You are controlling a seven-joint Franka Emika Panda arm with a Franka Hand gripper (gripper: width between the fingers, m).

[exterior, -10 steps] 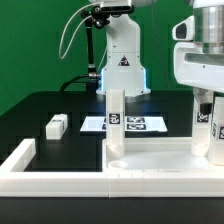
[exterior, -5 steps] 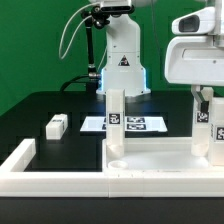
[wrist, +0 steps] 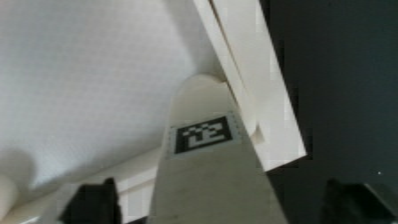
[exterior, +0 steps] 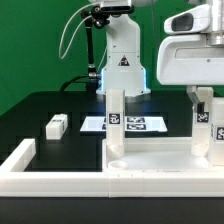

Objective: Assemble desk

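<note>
The pincer is spread, one finger on either side of an upright leg, not touching it. The leg stands on the desk top directly beneath. An off-centre squeeze could push the leg sideways, tilting it.

The arm is glossy white with rounded shells and a dark joint near its top. A black triangle mark sits on its pedestal, edged by a blue light. Grey and black cables loop alongside. The wrist housing is a plain white box, topped by a rounded cap with a dark oval window.
</note>
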